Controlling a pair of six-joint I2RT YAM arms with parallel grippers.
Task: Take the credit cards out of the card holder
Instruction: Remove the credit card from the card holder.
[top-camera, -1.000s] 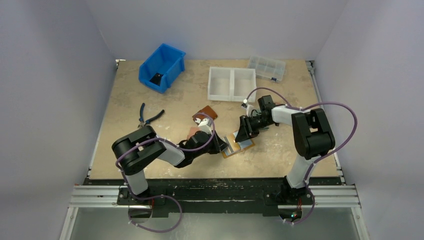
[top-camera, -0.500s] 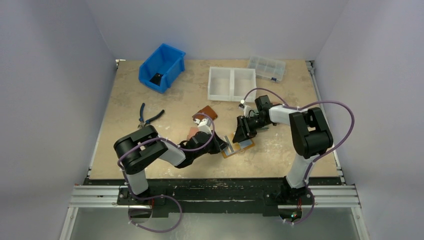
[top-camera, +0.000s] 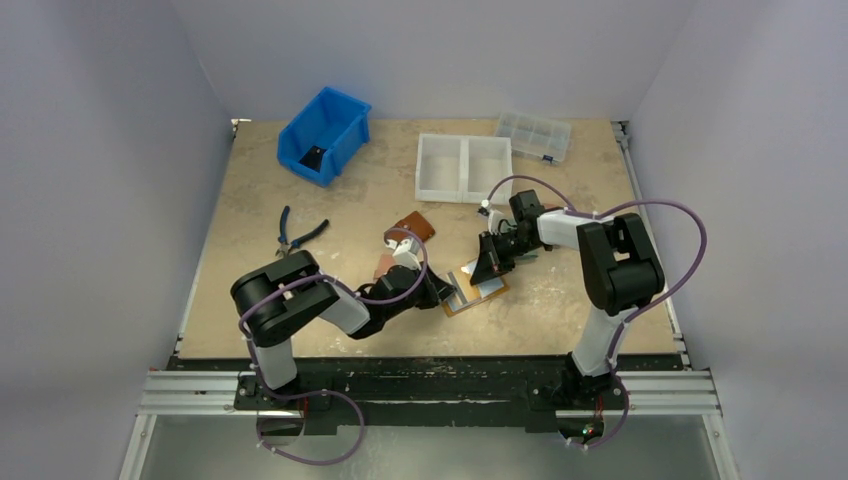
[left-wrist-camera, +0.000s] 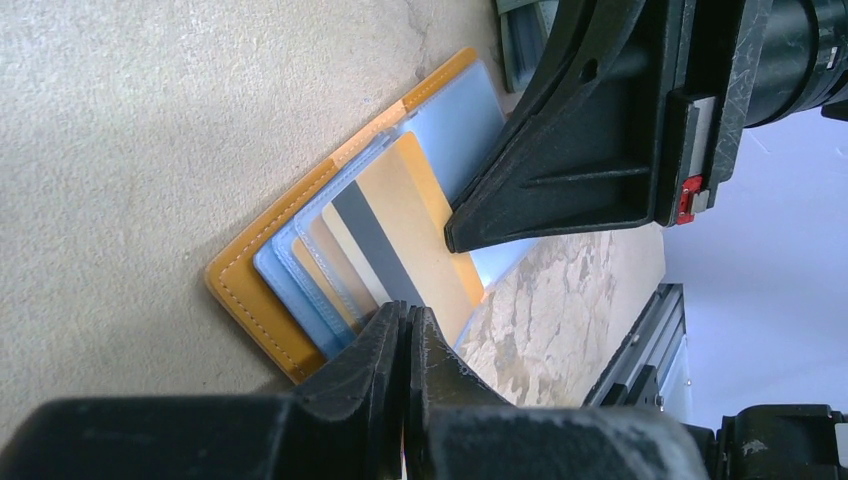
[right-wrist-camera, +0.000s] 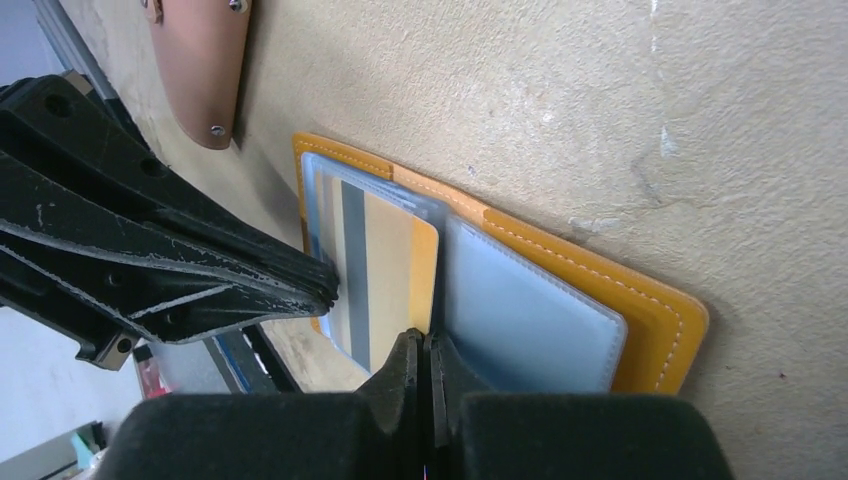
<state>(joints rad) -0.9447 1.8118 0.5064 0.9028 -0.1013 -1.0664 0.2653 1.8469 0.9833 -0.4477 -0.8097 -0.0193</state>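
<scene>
Left gripper (left-wrist-camera: 405, 335): jaws closed, tips at near edge of credit cards (left-wrist-camera: 405, 215), hold unclear
Card holder (top-camera: 459, 307): open flat, centre-front of table (top-camera: 556, 303), bare top to its right
Right gripper (right-wrist-camera: 425, 350): jaws closed at opposite card edge, hold unclear

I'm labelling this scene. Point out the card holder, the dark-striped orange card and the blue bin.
card holder (right-wrist-camera: 660, 330): right wrist view, orange cover beside the stitched edge.
dark-striped orange card (right-wrist-camera: 395, 270): right wrist view, its plain orange face.
blue bin (top-camera: 348, 140): top view, right side wall.
</scene>
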